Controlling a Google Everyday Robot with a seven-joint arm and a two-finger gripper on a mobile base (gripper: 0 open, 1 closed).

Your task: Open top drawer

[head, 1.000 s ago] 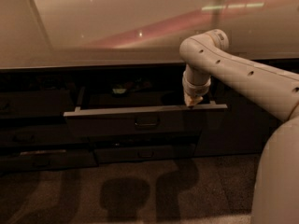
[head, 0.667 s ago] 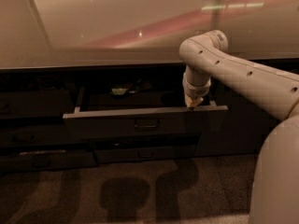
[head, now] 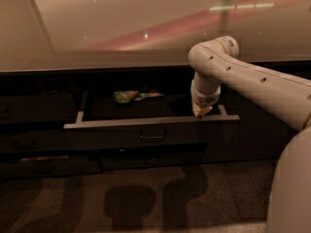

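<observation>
Camera view: the top drawer (head: 112,136) stands pulled out beneath the counter (head: 121,33), with a green packet (head: 124,96) inside. The gripper (head: 201,112) sits at the drawer front's upper edge, right of centre. Its grip state cannot be told.

We note the top drawer (head: 107,137) standing out at mid-frame below the counter (head: 121,38), front toward us, its handle (head: 153,135) central on that front; inside, toward the back and left of centre, lies a packet (head: 129,96). The arm (head: 248,79) enters from the right edge and bends down, setting the gripper (head: 201,111) at the drawer's front rim, right of the handle. A lower drawer (head: 150,155) sits beneath, with the floor (head: 146,198) across the bottom of the frame.
</observation>
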